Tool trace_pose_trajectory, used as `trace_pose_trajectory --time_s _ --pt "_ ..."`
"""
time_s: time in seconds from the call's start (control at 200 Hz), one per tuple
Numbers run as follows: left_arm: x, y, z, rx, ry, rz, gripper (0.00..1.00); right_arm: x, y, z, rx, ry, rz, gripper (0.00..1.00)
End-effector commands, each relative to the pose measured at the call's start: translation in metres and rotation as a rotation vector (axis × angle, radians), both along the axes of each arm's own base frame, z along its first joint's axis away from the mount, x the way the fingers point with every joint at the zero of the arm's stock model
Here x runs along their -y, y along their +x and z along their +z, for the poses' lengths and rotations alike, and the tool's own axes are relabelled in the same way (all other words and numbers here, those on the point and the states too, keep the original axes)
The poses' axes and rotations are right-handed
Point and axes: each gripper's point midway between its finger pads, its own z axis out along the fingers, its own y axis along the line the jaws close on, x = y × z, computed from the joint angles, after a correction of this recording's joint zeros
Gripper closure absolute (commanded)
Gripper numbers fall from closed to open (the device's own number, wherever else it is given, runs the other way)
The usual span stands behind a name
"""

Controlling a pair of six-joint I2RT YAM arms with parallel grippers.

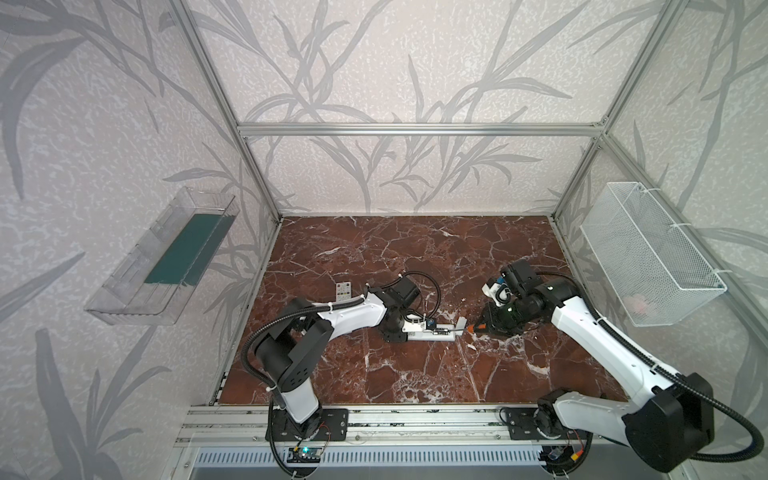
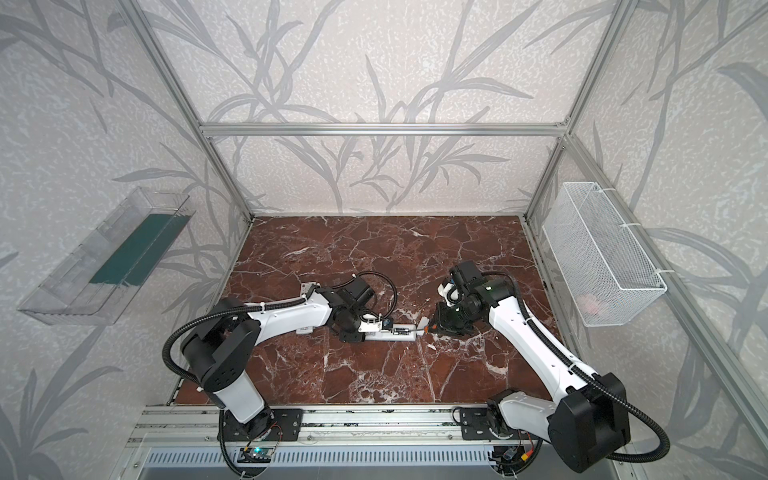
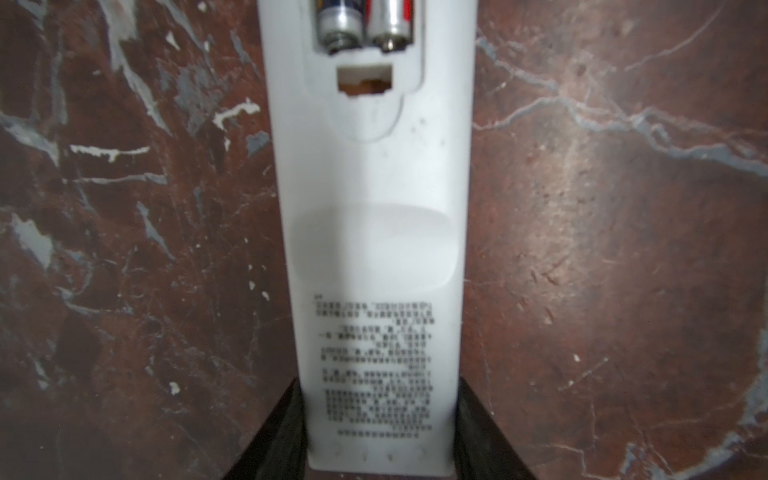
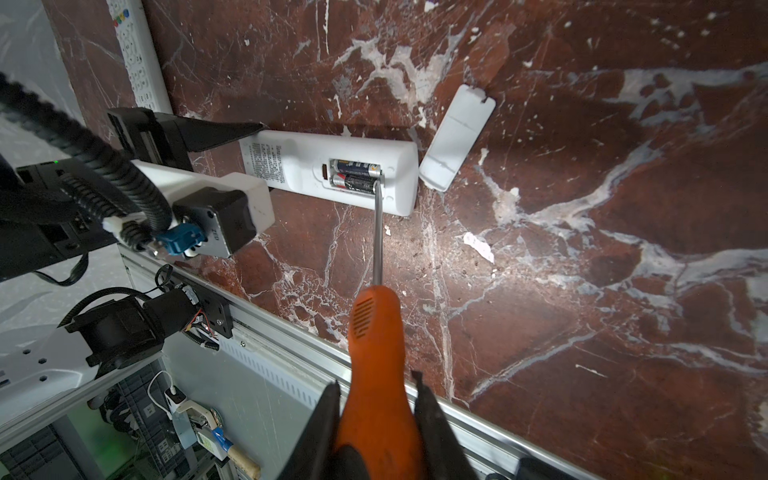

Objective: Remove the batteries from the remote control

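Camera housing (image 4: 216, 220): "ZED", small letters on its grey face.
Remote control (image 3: 374, 257) back: dense block of black print, characters too blurred to read.
Batteries (image 4: 358, 175): label marks, illegible.
Second remote (image 4: 135, 54): key legends too small to read.

white remote (image 4: 299, 166), orange screwdriver (image 4: 376, 332), veined red-brown table (image 4: 582, 332)
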Motion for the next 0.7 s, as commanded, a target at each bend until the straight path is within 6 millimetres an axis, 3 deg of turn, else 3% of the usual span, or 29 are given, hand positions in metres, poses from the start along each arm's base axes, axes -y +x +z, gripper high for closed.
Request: trace_pose_trajectory --time_s 0.0,0.45,0.695 --pt "-0.020 -0.029 -0.027 -0.111 0.108 -0.034 1.00 0.007 -0.004 -0.002 -0.014 -0.030 -0.007 1.00" --pt "-0.015 -0.027 -0.020 -0.097 0.091 -0.030 1.00 -0.006 -0.002 -0.016 -0.072 0.049 -0.057 1.00" --pt "-0.015 -0.027 -0.020 -0.098 0.090 -0.031 1.00 -0.019 0.001 -0.005 -0.060 0.207 -0.105 1.00"
